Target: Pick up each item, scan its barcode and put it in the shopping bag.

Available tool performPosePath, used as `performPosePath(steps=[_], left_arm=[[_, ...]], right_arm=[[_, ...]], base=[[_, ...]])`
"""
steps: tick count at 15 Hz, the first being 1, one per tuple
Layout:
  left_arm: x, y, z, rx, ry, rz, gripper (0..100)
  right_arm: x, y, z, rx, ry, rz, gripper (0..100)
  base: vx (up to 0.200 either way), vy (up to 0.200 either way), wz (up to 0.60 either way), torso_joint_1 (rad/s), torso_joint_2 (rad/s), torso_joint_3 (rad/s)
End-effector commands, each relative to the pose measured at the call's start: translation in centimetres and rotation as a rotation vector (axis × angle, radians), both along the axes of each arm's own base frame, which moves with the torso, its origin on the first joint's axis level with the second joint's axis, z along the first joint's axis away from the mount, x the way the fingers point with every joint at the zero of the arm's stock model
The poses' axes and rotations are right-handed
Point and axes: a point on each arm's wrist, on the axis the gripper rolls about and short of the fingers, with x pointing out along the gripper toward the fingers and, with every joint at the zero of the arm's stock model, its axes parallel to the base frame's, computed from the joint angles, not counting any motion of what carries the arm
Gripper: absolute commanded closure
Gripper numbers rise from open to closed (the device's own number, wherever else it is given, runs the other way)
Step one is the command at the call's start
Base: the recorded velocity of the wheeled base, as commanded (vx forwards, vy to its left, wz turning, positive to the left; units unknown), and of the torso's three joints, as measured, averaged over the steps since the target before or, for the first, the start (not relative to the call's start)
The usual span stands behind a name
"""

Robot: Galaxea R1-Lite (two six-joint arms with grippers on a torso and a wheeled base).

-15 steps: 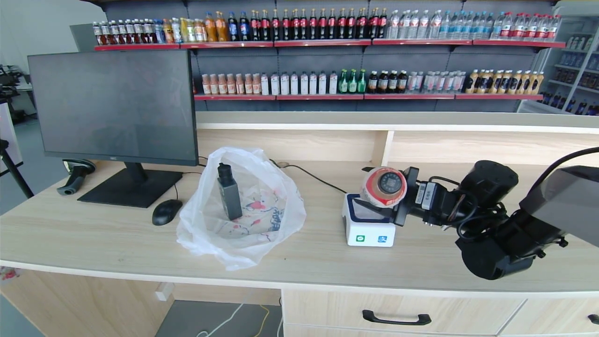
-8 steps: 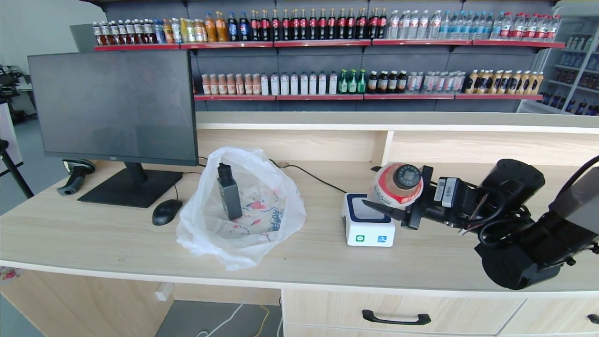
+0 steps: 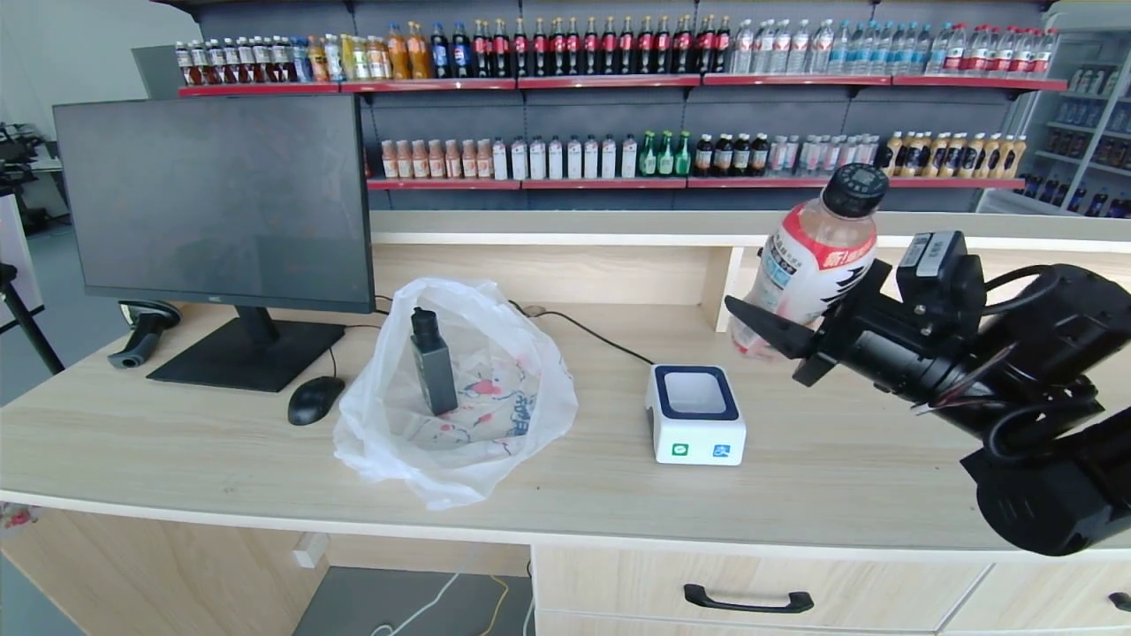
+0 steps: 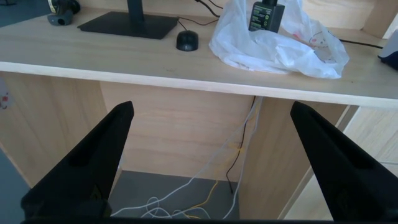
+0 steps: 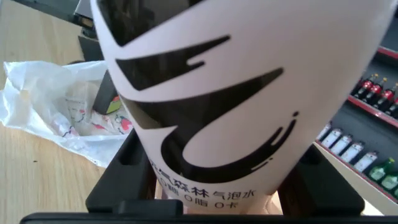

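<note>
The bottle (image 3: pixel 817 256) is gripped around its lower body by the right hand (image 3: pixel 800 305), whose fingers are closed against its sides. It is held in the air, tilted with its dark cap upward, above the right part of the counter (image 3: pixel 839 468) and apart from everything on it. In the right wrist view the bottle's (image 5: pixel 217 93) black-and-white label is seen close up; no barcode can be made out on the face shown.

The scanner (image 3: pixel 694 424) stands on the counter, lower than the bottle and to its left, with its window facing up. Further left the shopping bag (image 3: pixel 459 397) lies open, with 1 dark boxy item (image 3: pixel 431 364) standing upright inside it.

The left hand (image 4: pixel 208 168) is spread wide and holds nothing; it hangs in front of the counter, below its edge.

The pick-up is judged to be done. The step in hand is taken to lie between scanning and bagging, and whether the barcode has been read cannot be told from these views.

If the scan is not done, the barcode must be turned down over the scanner window. After that the bottle must be carried left, past the scanner and over the bag's mouth. It should be lowered beside the dark item, not onto it, before the fingers are opened, since the thin plastic gives little support.
</note>
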Motion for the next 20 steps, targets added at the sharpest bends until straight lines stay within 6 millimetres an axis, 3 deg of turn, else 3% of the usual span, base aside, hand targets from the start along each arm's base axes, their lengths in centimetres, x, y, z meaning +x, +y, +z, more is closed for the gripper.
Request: performPosePath(steps=[1, 6, 12, 15, 20], left_arm=[[0.0, 0.0, 0.0, -0.001, 0.0, 0.0, 0], [0.0, 0.0, 0.0, -0.001, 0.0, 0.0, 0], [0.0, 0.0, 0.0, -0.001, 0.0, 0.0, 0], [0.0, 0.0, 0.0, 0.001, 0.0, 0.0, 0], [0.0, 0.0, 0.0, 0.001, 0.0, 0.0, 0]], right_arm=[[-1.3, 0.0, 1.5, 0.074, -0.003, -0.07, 100], [-5.0, -0.1, 0.9, 0.222, 0.171, -0.112, 100], [-4.5, -2.3, -0.5, 0.228, 0.223, -0.235, 100], [-3.2, -3.9, -1.5, 0.347, 0.248, -0.567, 100], [-4.1, -4.1, -3.0, 0.326, 0.313, -0.593, 100]], base=[[0.0, 0.0, 0.0, 0.0, 0.0, 0.0], [0.0, 0.0, 0.0, 0.0, 0.0, 0.0], [0.0, 0.0, 0.0, 0.0, 0.0, 0.0], [0.0, 0.0, 0.0, 0.0, 0.0, 0.0], [0.0, 0.0, 0.0, 0.0, 0.0, 0.0]])
